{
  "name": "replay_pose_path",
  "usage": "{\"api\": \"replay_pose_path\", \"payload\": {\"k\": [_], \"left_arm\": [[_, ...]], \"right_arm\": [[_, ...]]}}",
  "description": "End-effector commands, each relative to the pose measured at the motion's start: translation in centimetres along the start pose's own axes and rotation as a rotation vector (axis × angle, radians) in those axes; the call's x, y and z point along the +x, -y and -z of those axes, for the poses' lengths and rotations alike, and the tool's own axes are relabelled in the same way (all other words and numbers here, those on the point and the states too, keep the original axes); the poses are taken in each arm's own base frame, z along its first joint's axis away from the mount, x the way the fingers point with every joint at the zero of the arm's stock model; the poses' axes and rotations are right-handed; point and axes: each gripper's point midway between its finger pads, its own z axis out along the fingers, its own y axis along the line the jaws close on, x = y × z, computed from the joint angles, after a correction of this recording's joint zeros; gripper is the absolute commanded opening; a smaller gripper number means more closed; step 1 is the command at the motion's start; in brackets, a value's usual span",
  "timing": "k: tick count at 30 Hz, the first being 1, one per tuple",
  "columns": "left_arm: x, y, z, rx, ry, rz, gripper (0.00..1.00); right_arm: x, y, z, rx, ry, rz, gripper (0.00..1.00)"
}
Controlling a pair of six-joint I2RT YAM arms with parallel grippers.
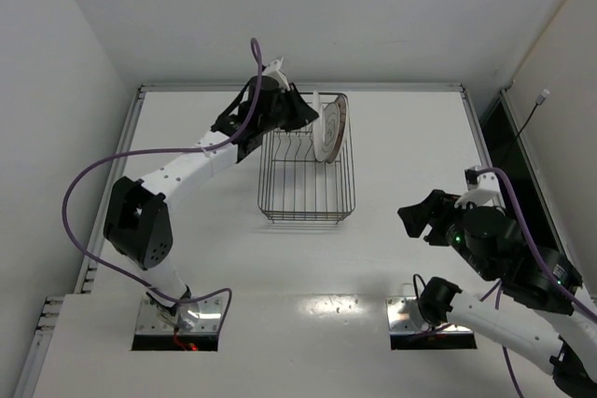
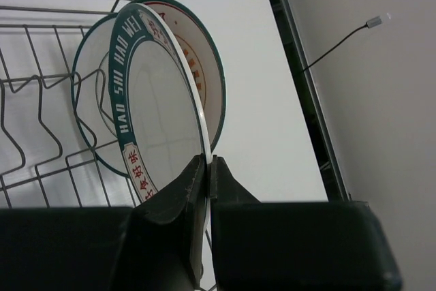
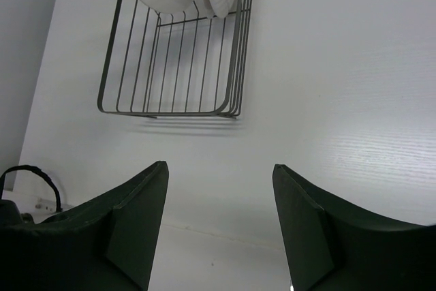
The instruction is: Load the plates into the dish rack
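The green-rimmed plate (image 2: 160, 120) stands on edge at the far end of the dish rack (image 1: 308, 218), close beside the orange-marked plate (image 2: 204, 73). My left gripper (image 2: 208, 168) is clamped on its rim, arm stretched far forward. My right gripper (image 3: 219, 175) hangs with fingers spread wide over the table (image 1: 410, 146), well apart from the rack.

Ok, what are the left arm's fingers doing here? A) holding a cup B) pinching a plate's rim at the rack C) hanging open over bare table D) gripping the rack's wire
B: the left fingers clamp the rim of the front plate, upright in the dish rack beside a second plate.
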Motion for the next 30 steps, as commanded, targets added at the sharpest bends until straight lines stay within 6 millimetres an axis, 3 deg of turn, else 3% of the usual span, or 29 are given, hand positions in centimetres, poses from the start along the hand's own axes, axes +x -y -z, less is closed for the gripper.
{"api": "replay_pose_path", "payload": {"k": [1,8,13,16,25,30], "left_arm": [[-4.0,5.2,1.2,0.192,0.135,-0.017,0.00],[0.1,1.1,-1.8,0.123,0.058,-0.014,0.00],[1.3,-0.8,-2.8,0.067,0.043,-0.026,0.00],[0.1,-0.7,-2.7,0.061,0.066,-0.036,0.00],[-4.9,3.9,1.2,0.147,0.186,-0.053,0.00],[-6.2,4.7,2.4,0.152,0.228,-0.076,0.00]], "right_arm": [[-0.2,0.2,0.6,-0.002,0.002,-0.009,0.59],[0.6,1.8,1.4,0.014,-0.001,-0.020,0.59],[0.8,2.6,2.1,0.020,0.007,-0.042,0.59],[0.9,2.8,2.3,0.020,0.006,-0.042,0.59],[0.8,2.3,1.9,0.020,-0.006,-0.032,0.59],[1.1,1.5,1.4,0.001,-0.025,-0.023,0.59]]}}
